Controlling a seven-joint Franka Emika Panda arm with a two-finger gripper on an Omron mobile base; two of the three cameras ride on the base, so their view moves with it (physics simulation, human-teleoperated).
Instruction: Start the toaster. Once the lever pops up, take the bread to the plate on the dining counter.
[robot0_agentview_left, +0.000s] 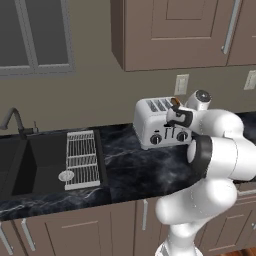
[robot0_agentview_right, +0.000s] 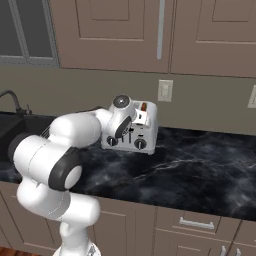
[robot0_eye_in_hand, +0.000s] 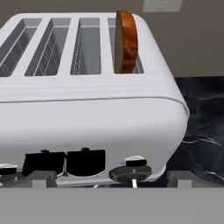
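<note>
Hand view: boxy brushed-metal toaster (robot0_eye_in_hand: 87, 109), crusty bread (robot0_eye_in_hand: 126, 41).

The toaster (robot0_eye_in_hand: 87, 109) stands on the worktop (robot0_eye_in_hand: 203, 118) just ahead of the jaws, the bread (robot0_eye_in_hand: 126, 41) upright in its rightmost slot.

Legible text, labels, brands, numbers, signs: none recorded. Toaster (robot0_eye_in_hand: 87, 118), front panel: plain metal, no brand or lettering; knobs (robot0_eye_in_hand: 130, 171) dark, with possibly a pale pointer mark, too small to read as a scale. Wall plates (robot0_agentview_right: 165, 90) above the worktop (robot0_agentview_right: 200, 165): blank.
</note>
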